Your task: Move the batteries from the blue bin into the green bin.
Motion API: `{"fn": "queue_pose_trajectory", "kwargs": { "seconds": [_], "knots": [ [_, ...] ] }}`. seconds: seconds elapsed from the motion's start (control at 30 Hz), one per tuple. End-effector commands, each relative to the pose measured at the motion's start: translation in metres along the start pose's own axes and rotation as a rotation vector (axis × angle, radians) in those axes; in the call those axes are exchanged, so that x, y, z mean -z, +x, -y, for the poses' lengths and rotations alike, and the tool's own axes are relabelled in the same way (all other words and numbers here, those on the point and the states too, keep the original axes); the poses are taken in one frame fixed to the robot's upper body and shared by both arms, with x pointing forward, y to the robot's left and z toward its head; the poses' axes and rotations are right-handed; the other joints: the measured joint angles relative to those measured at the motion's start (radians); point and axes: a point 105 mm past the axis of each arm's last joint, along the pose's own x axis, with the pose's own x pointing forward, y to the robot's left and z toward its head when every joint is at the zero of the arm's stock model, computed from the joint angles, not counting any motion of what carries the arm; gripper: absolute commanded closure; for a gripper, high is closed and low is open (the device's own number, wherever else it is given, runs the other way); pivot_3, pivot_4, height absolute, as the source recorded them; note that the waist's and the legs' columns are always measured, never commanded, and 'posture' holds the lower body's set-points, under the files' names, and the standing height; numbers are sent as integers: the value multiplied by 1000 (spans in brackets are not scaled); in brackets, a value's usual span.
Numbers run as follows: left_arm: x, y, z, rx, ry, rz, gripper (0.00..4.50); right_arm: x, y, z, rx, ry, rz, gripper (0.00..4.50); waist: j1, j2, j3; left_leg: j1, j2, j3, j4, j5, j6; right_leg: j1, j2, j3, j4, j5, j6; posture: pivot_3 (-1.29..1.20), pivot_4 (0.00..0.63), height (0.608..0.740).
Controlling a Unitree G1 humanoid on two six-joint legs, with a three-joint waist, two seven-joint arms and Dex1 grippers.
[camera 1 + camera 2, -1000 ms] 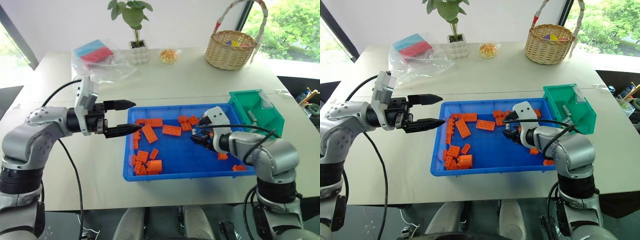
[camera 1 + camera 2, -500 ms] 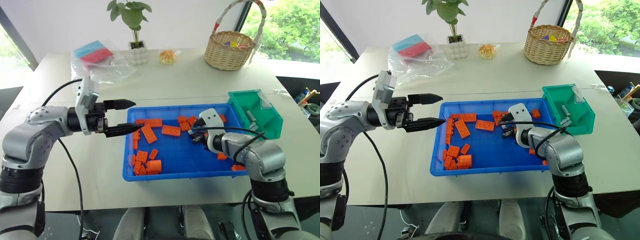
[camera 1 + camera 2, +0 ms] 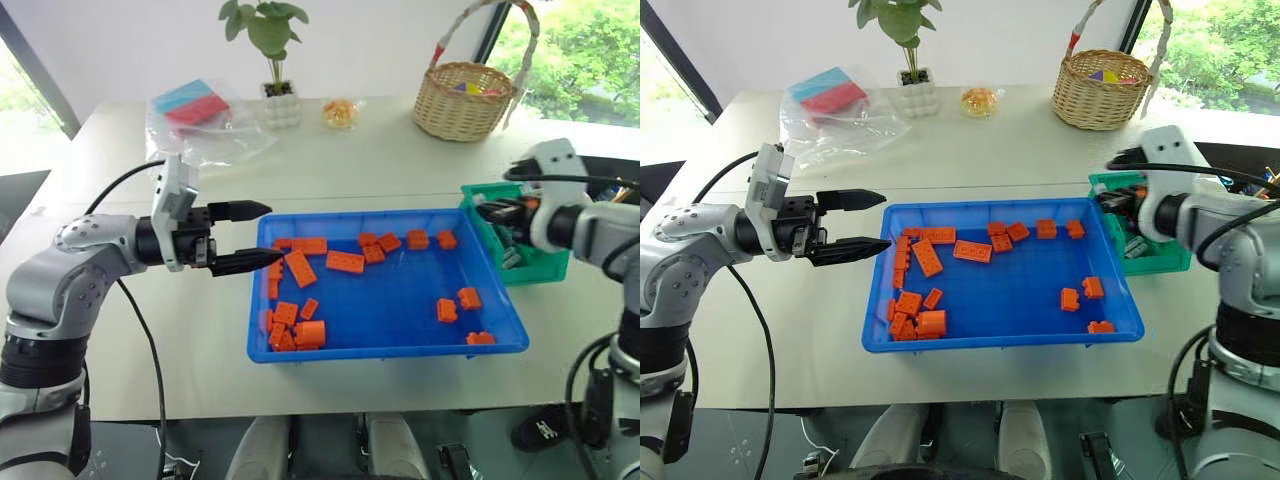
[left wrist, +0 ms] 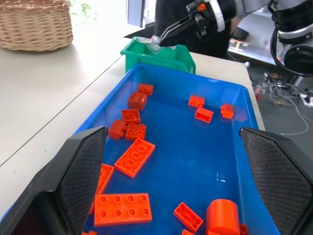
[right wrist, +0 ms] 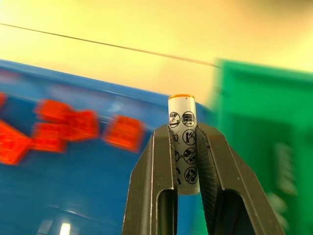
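Observation:
The blue bin (image 3: 390, 351) lies in the middle of the table with several orange bricks (image 3: 298, 267) scattered in it. At its right end stands the green bin (image 3: 543, 268), and a small grey piece (image 3: 1137, 244) lies inside. My right gripper (image 5: 182, 133) is shut on a silver-grey battery (image 5: 182, 147) that stands upright between its fingers. It hovers at the green bin's left edge, where the two bins meet (image 3: 492, 211). The left wrist view shows the right gripper (image 4: 159, 40) over the green bin (image 4: 161, 55). My left gripper (image 3: 255, 237) hangs open and level just outside the blue bin's left end.
A wicker basket (image 3: 465, 100) stands at the back right. A potted plant (image 3: 270, 60), a small orange item (image 3: 340, 112) and a clear bag of coloured blocks (image 3: 195, 115) sit along the back. Bare tabletop surrounds the bins.
My right gripper closed on a battery, rose out of the blue bin and swung right to the green bin's edge. The left arm has not moved.

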Motion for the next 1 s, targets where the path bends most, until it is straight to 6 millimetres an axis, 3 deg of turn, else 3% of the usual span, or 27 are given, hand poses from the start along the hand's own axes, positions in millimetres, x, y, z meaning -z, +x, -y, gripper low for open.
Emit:
{"fn": "queue_pose_trajectory", "kwargs": {
  "seconds": [0.03,0.07,0.17,0.3,0.37,0.47,0.7,0.83,1.0],
  "knots": [
    [-6,2,2,16,41,10,0,-7,-5,17,52,31,57,4434,-3,1,0,0,0,1,0,0,0,0,0,1,0,0,0,0,150,702],
    [-6,2,2,17,42,10,0,-3,-2,17,48,40,53,4434,-3,1,0,0,0,1,0,0,0,0,0,1,0,0,0,0,150,702],
    [-8,4,1,19,49,14,0,9,4,22,87,24,39,2936,2,1,0,0,0,1,0,0,0,0,0,1,0,0,0,0,150,702],
    [-8,3,1,20,51,12,0,8,3,29,90,-21,63,863,3,1,0,0,0,1,1,0,0,0,0,1,0,0,0,0,150,702],
    [-7,1,2,20,49,5,0,4,-8,25,9,-100,94,863,5,1,1,0,0,1,1,0,0,0,0,1,0,0,0,0,150,702],
    [-6,-4,2,13,47,-5,0,10,-42,13,-203,-280,112,863,19,2,1,-1,0,0,1,-1,1,0,0,0,0,0,1,0,150,702],
    [-5,-14,0,4,44,-30,0,34,-99,31,-383,-349,28,863,23,2,1,0,1,2,4,-1,2,2,0,1,-1,-1,1,0,150,702],
    [-6,-15,-2,7,49,-35,0,37,-109,31,-424,-369,16,863,22,2,1,3,1,2,4,-2,2,5,0,1,-2,-3,-3,0,150,702],
    [-9,-14,-3,16,68,-35,0,34,-108,29,-429,-383,54,863,25,2,1,3,2,2,3,-2,2,5,-1,2,-2,-3,-3,0,150,702]
  ]
}}
